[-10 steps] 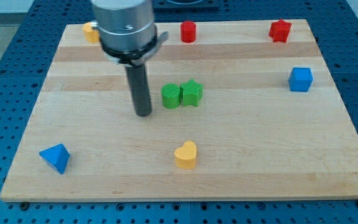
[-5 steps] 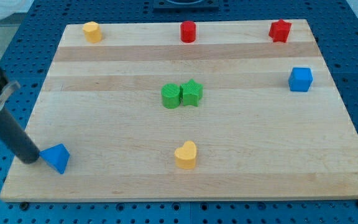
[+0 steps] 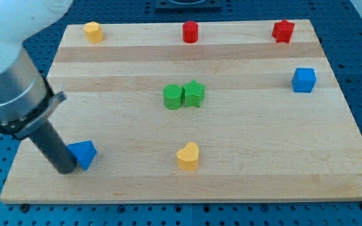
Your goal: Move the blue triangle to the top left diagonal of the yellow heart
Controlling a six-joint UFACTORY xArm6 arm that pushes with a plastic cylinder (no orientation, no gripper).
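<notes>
The blue triangle (image 3: 83,153) lies on the wooden board (image 3: 263,144) near the view's bottom left. My tip (image 3: 65,168) touches the triangle's left side. The dark rod rises from there toward the view's upper left. The yellow heart (image 3: 188,156) sits at the bottom middle, well to the right of the triangle.
A green cylinder (image 3: 173,96) and a green star (image 3: 194,93) sit together at the board's middle. A yellow block (image 3: 92,31), a red cylinder (image 3: 190,31) and a red star (image 3: 283,30) line the top edge. A blue cube (image 3: 304,80) is at the right.
My tip swept from the board's middle to the bottom left, met the blue triangle's left side, and has pushed it a little to the right.
</notes>
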